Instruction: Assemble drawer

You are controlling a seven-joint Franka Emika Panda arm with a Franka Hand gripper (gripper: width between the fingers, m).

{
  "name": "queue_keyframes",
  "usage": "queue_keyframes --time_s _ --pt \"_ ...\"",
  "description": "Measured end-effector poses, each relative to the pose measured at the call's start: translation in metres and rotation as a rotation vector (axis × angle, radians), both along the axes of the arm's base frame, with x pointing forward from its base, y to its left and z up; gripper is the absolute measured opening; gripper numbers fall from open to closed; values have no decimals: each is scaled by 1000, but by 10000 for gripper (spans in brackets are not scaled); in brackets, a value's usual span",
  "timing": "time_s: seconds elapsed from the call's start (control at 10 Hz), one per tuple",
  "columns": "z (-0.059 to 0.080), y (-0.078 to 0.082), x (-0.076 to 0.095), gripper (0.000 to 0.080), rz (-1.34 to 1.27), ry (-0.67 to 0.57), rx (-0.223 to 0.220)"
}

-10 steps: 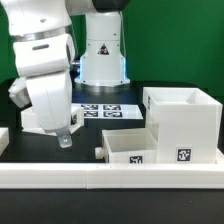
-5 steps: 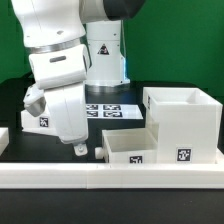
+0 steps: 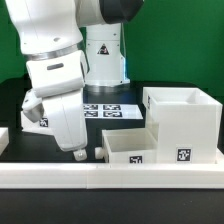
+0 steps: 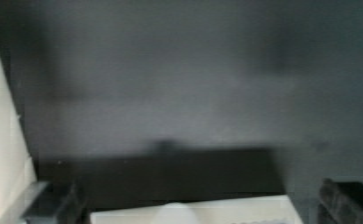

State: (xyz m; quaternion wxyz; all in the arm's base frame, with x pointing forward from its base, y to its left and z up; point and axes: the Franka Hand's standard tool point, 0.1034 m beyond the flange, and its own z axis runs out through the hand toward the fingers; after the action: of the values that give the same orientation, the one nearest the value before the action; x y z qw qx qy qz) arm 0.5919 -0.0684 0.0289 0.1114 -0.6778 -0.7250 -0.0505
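1. Plainly, the gripper (image 3: 77,150) hangs low over the black table (image 3: 118,126), toward the exterior view's left. Its tip is close to the surface, though we cannot tell whether it touches.
2. In the wrist view the two fingers (image 4: 53,205) stand far apart at the edges of the picture, so we read the gripper (image 4: 199,203) as spread wide and holding nothing.
3. The small open drawer tray (image 3: 125,146) sits on the table just beside the gripper, on the side toward the exterior view's right. A narrow gap of bare table shows between them.
4. The tray's far end meets the taller drawer housing (image 3: 185,125), which stands at the exterior view's right. We cannot tell whether the two are touching or only close.
5. The tray's long axis runs across the exterior view from left to right, in line with the gripper on one side and the housing on the other.
6. A pale edge (image 4: 178,214) shows between the fingers in the wrist view. We judge it to be the tray's near end, but it is too blurred to be sure.
7. The marker board (image 3: 105,110) lies behind the tray, well apart from the gripper.
8. We judge that the coming move turns on this line-up. The near end of the tray is the face the gripper can reach.
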Motion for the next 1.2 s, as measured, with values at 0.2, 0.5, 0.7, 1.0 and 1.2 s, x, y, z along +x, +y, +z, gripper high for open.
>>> queue_keyframes --time_s 0.2,0.5,0.7,1.0,1.2 --pt "-7 4 -3 649 3 11 7" --pt "-15 18 -7 649 17 24 23" --pt "-16 17 -7 649 15 25 23" --pt "-22 17 -16 649 14 42 28" --pt "-21 26 -15 649 12 46 34"
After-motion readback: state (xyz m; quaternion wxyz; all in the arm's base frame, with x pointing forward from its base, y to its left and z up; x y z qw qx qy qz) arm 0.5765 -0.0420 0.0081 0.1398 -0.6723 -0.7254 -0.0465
